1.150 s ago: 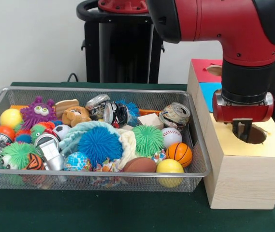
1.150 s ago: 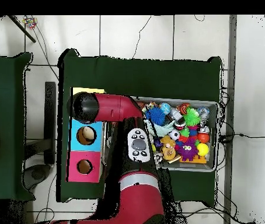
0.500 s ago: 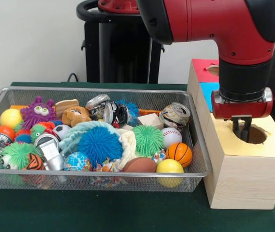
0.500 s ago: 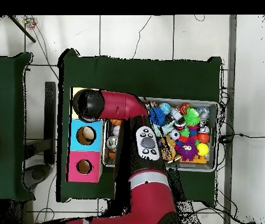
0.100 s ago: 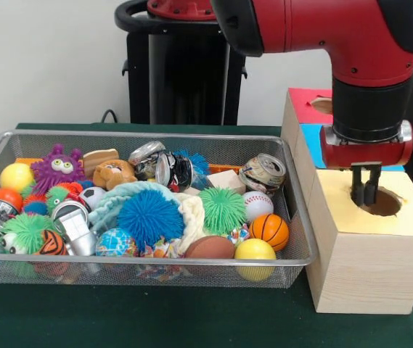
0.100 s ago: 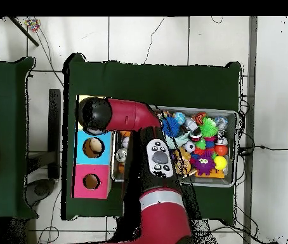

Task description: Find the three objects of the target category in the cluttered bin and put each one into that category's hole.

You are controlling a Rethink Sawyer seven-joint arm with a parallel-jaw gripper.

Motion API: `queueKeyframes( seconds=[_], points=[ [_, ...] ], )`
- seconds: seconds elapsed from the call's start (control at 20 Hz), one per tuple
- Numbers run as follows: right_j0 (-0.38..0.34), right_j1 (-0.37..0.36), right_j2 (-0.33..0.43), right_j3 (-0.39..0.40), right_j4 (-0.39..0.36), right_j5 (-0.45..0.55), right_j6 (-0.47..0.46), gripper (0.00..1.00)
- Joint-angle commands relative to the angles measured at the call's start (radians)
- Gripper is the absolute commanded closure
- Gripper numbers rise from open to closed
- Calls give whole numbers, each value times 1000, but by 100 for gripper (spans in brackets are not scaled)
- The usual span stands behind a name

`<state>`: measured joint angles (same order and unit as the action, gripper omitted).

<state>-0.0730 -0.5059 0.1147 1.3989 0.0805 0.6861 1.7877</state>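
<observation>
My gripper (image 5: 364,192) reaches down into the round hole (image 5: 382,204) in the yellow top of the wooden box (image 5: 366,261). Its two short fingers point down, closed together at the tips, with nothing between them. In the overhead view the arm's elbow (image 6: 96,114) covers the yellow section and the gripper. The wire bin (image 5: 293,217) holds a heap of toys: a basketball (image 5: 269,230), a baseball (image 5: 257,205), a yellow ball (image 5: 255,251), a brown football (image 5: 209,247), spiky blue (image 5: 149,217) and green (image 5: 222,209) balls, crushed cans (image 5: 263,172), a wooden block (image 5: 226,180) and a purple monster (image 5: 58,167).
Behind the yellow section the box has a blue section (image 6: 93,147) and a pink section (image 6: 92,182), each with a hole. The bin (image 6: 230,181) stands on dark green cloth (image 5: 141,319) beside the box. A black pedestal (image 5: 184,72) rises behind the bin.
The gripper has risen a little in the yellow hole and shifted slightly right. The toys in the bin have not moved.
</observation>
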Motion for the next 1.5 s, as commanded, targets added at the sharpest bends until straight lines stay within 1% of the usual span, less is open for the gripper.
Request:
queueKeyframes(
  seconds=[0.05,0.25,0.4,0.6,0.8,0.85,0.95,1.1,1.25,1.5],
  points=[
    [46,8,-12,89,-11,109,158,100],
    [68,14,-32,90,-10,100,173,100],
    [77,5,-38,100,-1,84,177,100],
    [98,-16,-88,70,-51,60,150,100],
    [78,-39,-95,70,-68,59,98,100],
    [54,-62,-106,50,-87,99,52,100],
    [30,-76,-117,21,-111,141,9,100],
    [-16,-87,-112,-10,-120,170,-26,100],
    [-57,-73,-99,-67,-141,199,-53,100],
    [-119,-20,-59,-163,-154,228,-68,100]
  ],
)
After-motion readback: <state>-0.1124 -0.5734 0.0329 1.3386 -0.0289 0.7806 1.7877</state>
